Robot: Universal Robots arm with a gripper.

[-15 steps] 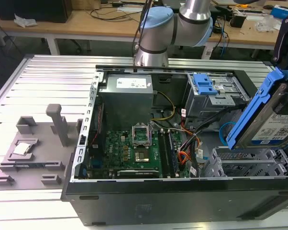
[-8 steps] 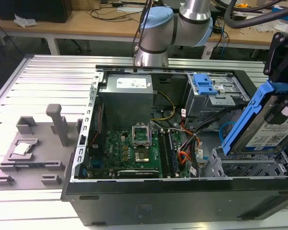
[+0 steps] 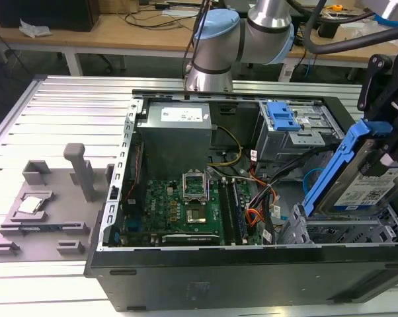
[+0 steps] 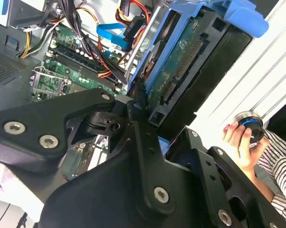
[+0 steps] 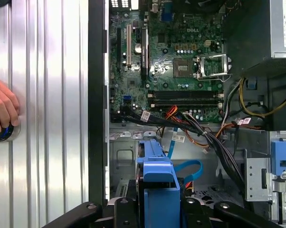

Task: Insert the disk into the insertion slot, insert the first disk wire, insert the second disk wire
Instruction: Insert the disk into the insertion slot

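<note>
One disk [image 3: 365,185]: held in the air at the exterior view's right side of the open computer case [image 3: 119,198], above the low drive cage; it is not seated in the bay.
Disk tilt: a steep slant is seen in the exterior view, with the blue caddy edge running from a low end just beside the cage to a high end under the tool's body.
Disk faces: the white-labelled face is turned toward the exterior view, and the green circuit-board face is shown in the second wrist view.
Disk long axis: in the second wrist view it is seen running away from the tool's fingers [image 4: 136,111] toward the blue end tab [image 4: 243,18].
Tool [image 3: 389,158]: clenched on the disk, which is carried by it alone.
Insertion slot [image 3: 341,231]: a wide, low opening in grey perforated metal, directly under the disk's low edge; whether the two are touching cannot be told.
Taller cage [image 3: 298,135]: placed behind the slot and topped by a blue latch [image 3: 281,115].
Wires [image 3: 258,208]: left lying loose between the motherboard [image 3: 179,208] and the cages.
Hand [image 5: 1,109]: rested on a round knob [image 4: 250,124] on the ribbed surface [image 3: 67,112], well apart from the case.
</note>
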